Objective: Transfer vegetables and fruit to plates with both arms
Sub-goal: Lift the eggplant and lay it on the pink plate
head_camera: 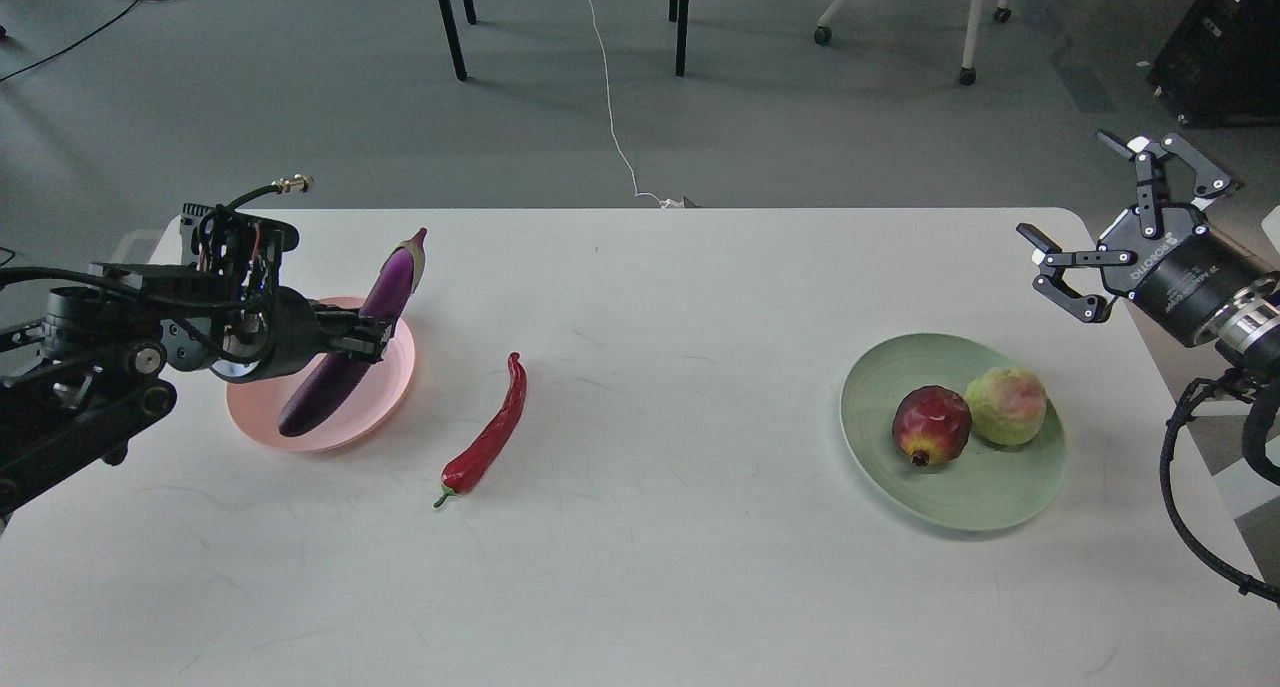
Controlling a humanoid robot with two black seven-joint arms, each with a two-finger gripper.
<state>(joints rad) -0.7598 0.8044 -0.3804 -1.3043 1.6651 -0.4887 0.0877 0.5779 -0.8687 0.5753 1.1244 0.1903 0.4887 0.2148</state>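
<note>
Left gripper point(372, 333) clamps the eggplant point(350, 352) tilted over the pink plate point(390, 392).
Chili pepper point(490, 435) lies lengthwise just right of that plate, nearer the left arm; right gripper point(1120, 202) hangs wide apart, far off.

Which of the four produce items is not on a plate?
The red chili pepper: it lies on the bare table, between both plates.
</note>
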